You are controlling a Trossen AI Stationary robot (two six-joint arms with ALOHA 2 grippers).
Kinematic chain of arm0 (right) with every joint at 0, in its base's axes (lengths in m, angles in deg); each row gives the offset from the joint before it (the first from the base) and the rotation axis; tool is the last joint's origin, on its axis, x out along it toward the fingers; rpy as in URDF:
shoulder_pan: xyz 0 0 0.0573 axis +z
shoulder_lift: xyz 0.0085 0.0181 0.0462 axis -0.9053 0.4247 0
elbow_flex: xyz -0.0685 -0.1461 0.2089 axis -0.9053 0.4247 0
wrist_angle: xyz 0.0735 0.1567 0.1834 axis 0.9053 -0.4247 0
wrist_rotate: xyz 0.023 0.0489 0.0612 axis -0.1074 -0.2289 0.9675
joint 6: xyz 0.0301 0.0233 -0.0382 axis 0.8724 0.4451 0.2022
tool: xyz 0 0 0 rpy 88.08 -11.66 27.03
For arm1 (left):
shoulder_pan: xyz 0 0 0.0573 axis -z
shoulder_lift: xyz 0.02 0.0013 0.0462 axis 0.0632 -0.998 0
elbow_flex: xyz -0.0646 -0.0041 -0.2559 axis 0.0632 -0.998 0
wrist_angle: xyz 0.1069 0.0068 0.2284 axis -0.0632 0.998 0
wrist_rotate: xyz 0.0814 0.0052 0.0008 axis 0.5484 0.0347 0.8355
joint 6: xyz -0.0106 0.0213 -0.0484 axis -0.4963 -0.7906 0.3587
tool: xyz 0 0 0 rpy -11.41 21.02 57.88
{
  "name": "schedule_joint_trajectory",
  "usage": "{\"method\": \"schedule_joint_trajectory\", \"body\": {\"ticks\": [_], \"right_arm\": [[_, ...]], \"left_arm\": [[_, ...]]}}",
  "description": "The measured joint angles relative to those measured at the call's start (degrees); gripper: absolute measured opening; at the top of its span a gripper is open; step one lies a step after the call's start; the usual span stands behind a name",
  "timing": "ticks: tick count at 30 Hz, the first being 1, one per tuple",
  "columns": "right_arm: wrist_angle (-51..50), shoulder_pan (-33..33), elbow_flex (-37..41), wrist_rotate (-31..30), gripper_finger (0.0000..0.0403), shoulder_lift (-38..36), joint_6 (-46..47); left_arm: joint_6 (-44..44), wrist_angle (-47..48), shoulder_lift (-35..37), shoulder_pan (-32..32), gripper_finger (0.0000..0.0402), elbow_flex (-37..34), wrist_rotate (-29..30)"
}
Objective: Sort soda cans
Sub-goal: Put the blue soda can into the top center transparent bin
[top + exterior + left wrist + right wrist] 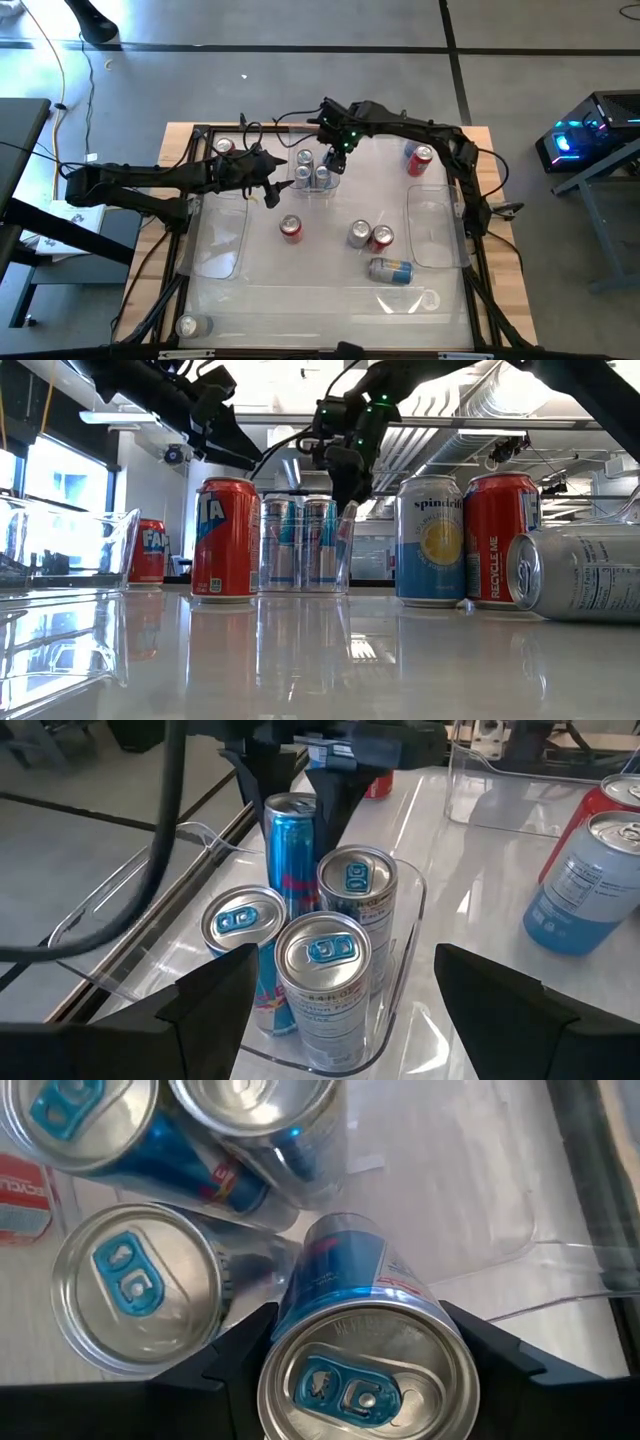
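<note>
R gripper (365, 1342) grips a slim blue-and-silver metal soda can (362, 1342) betw its fingers, over the small clear plastic bin (405, 930) mid-table where three like cans (322, 960) stand packed; risk, I'd say: lowered off-line it clips a neighbour's rim and topples the cluster, or tips out on release; L gripper (268, 190) wide open, empty, just beside the bin.

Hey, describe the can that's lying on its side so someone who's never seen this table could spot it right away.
Look at the white table from above and find the clear bin on its right side. Just beside that bin's near corner lies the tipped can, silver with a blue band. Every other can on the white surface stands upright; this one alone lies flat.
</note>
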Motion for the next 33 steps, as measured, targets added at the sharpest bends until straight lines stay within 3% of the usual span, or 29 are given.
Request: {"method": "schedule_joint_trajectory", "body": {"ticks": [14,33], "right_arm": [[0.6,0.5,0.0,-0.3,0.0241,0.2,-1.0],[2.6,0.8,0.0,0.0,0.0246,0.1,-2.2]], "left_arm": [[0.0,-0.1,0.0,0.0,0.0296,0.0,0.0],[0.0,-0.1,0.0,0.0,0.0296,0.0,0.0]]}}
